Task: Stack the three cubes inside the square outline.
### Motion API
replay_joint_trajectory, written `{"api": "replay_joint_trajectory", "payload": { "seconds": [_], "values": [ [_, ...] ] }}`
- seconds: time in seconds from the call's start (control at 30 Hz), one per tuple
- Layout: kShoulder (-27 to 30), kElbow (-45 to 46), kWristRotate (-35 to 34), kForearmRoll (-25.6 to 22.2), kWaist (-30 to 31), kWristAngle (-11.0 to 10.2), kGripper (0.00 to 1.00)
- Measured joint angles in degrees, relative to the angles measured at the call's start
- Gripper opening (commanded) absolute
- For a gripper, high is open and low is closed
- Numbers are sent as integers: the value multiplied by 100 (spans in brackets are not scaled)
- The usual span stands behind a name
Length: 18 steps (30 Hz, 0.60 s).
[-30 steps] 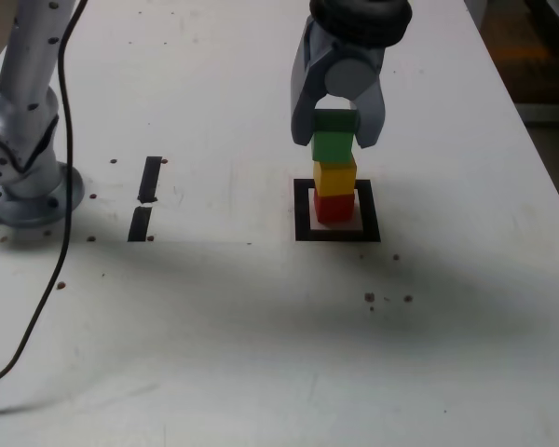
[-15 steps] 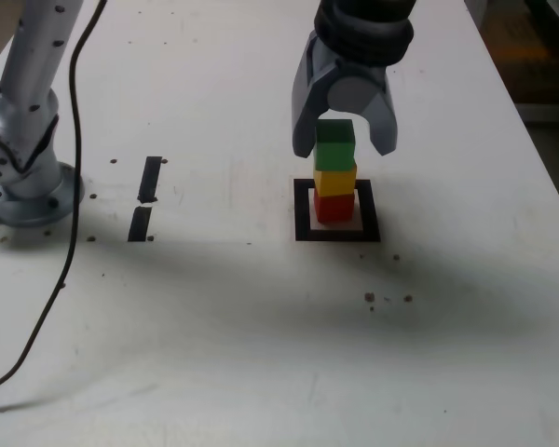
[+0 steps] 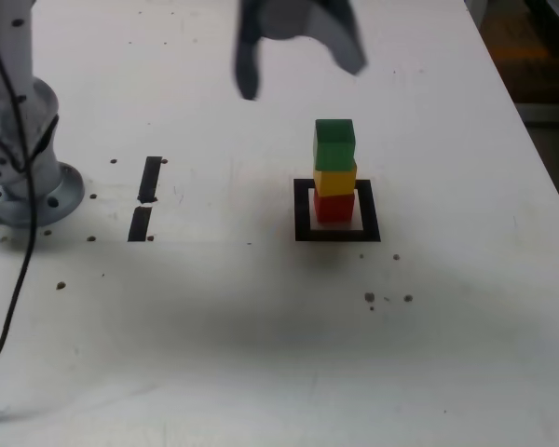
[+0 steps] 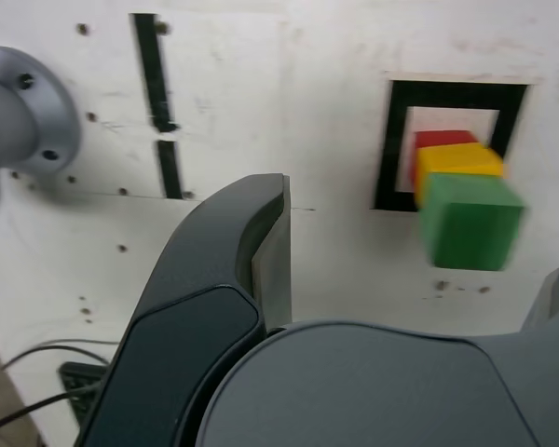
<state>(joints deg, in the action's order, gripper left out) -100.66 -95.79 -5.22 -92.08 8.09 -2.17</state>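
The three cubes stand in one upright stack inside the square outline (image 3: 303, 210): red cube (image 3: 334, 207) at the bottom, yellow cube (image 3: 334, 179) in the middle, green cube (image 3: 334, 142) on top. My gripper (image 3: 300, 74) hangs open and blurred well above the stack, off toward the exterior view's left, touching nothing. In the wrist view the green cube (image 4: 470, 222), yellow cube (image 4: 456, 160) and red cube (image 4: 443, 139) show over the square outline (image 4: 388, 149), beyond one dark finger (image 4: 261, 242). Nothing lies between the jaws.
The arm's grey base (image 3: 23, 182) sits at the exterior view's left with a black cable (image 3: 9, 307) trailing forward. Two short black tape strips (image 3: 149, 179) (image 3: 140, 223) lie left of the outline. Dark specks (image 3: 388, 298) dot the white table (image 3: 261, 354).
The gripper opened and let go of the green cube, then rose and swung toward the exterior view's left. The stack stayed in place.
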Motion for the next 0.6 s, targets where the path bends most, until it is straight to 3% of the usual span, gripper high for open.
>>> {"api": "replay_joint_trajectory", "payload": {
  "seconds": [0.23,0.47,0.6],
  "values": [
    [1130,1294,236,294,0,24,100],
    [2314,2772,267,1579,0,88,100],
    [2412,3581,328,2348,0,188,100]
  ]
}}
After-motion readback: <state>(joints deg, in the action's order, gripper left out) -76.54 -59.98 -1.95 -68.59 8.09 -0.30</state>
